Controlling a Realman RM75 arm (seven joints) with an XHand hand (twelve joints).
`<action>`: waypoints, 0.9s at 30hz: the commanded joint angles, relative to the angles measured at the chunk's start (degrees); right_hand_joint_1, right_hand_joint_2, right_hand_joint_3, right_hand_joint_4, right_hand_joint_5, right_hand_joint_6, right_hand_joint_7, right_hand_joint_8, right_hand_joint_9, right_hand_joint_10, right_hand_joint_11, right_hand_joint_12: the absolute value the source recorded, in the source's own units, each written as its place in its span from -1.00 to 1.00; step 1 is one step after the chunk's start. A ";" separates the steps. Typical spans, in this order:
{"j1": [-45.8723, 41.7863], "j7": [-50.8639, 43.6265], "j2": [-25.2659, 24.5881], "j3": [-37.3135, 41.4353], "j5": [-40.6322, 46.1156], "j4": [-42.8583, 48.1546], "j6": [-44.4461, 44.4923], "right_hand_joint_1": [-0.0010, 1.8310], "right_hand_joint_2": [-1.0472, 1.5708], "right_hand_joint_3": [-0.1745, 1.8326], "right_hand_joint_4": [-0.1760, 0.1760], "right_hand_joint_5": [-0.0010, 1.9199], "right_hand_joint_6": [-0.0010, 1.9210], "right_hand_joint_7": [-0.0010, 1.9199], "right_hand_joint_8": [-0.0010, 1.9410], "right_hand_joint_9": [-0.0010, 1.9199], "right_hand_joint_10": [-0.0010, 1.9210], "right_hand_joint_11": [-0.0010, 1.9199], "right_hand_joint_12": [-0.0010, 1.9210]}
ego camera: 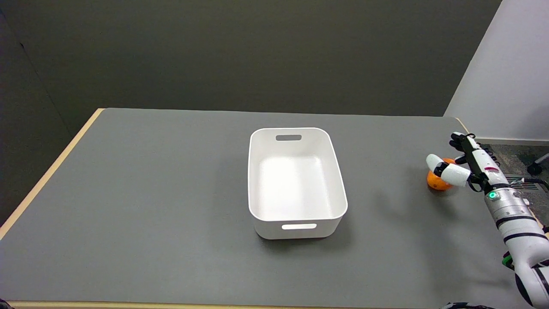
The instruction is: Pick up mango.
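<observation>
While mango [437,182] sits on surface [171,193] well right of white bin [296,216], right hand [461,165] is at it, fingers open; lift judged outstanding.

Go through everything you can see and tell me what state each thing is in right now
mango: orange, on the table near its right edge, partly hidden by the hand.
right hand: open at the mango, fingers over its top; it has not been lifted.
white bin: upright at the table's middle, nothing inside.
table: grey top, carrying the bin and mango.
</observation>
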 commanded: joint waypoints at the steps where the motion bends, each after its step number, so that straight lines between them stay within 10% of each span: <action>1: 0.11 3.00 3.05 -1.83 -4.14 2.72 5.05 -0.43 0.24 0.01 -1.00 -0.93 -0.67 -0.94 -0.58 -1.00 -0.27 -0.90 0.44; 27: -2.80 3.56 2.14 1.19 -6.13 2.81 4.97 -0.34 0.25 0.07 -1.00 -0.94 -0.62 -0.95 -0.60 -1.00 -0.36 -1.00 0.24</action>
